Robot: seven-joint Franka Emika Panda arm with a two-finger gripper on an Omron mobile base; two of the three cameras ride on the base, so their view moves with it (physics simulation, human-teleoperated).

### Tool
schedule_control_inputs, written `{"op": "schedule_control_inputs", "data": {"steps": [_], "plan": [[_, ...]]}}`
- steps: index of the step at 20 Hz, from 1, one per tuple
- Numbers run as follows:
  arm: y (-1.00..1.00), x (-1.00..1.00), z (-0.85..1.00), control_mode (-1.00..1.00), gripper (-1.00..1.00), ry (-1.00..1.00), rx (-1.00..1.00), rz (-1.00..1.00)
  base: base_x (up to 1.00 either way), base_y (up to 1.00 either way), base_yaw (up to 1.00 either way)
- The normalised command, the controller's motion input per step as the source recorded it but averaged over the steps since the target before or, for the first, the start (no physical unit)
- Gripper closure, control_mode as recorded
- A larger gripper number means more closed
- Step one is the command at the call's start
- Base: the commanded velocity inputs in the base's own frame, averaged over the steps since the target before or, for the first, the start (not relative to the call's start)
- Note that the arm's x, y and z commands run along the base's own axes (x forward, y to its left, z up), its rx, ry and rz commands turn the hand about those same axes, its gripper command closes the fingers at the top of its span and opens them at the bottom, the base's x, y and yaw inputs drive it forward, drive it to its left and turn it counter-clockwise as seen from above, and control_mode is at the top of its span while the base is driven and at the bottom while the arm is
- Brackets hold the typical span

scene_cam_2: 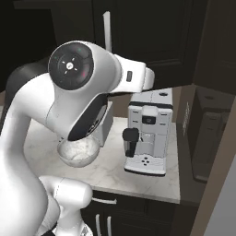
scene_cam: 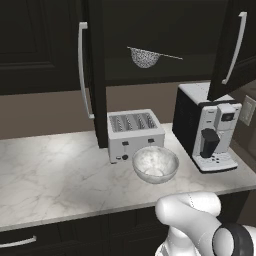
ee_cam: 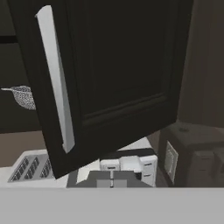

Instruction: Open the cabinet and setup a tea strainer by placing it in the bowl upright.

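The dark cabinet stands open: its left door (scene_cam: 96, 75) is swung out edge-on and its right door (scene_cam: 239, 40) is swung out above the coffee machine. On the shelf inside lies the silvery mesh tea strainer (scene_cam: 145, 57), handle pointing right. The frosted glass bowl (scene_cam: 155, 164) sits on the counter in front of the toaster; my arm partly covers the bowl (scene_cam_2: 78, 152) in the right base view. In the hand view my gripper (ee_cam: 112, 179) faces the right door's panel (ee_cam: 122, 74) and bar handle (ee_cam: 54, 78), fingertips together and empty. The strainer (ee_cam: 22, 96) peeks out left of that door.
A white toaster (scene_cam: 135, 132) stands behind the bowl, and a white coffee machine (scene_cam: 207, 125) at the counter's right end. A wall outlet (scene_cam: 247, 110) is beside it. The marble counter (scene_cam: 55, 170) stretches left. A drawer handle (scene_cam: 17, 242) shows below.
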Motion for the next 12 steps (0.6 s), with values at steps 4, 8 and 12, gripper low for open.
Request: {"op": "schedule_control_inputs", "data": {"steps": [4, 8, 12], "plan": [[-0.26, -0.78, 0.03, -1.00, 1.00, 0.00, 0.00, 0.00, 0.00, 0.00, 0.00], [0.06, -0.58, 0.03, -1.00, 1.00, 0.00, -0.05, 0.00, 0.00, 0.00, 0.00], [0.52, -0.12, 0.09, -1.00, 1.00, 0.00, -0.15, 0.00, 0.00, 0.00, 0.00]]}}
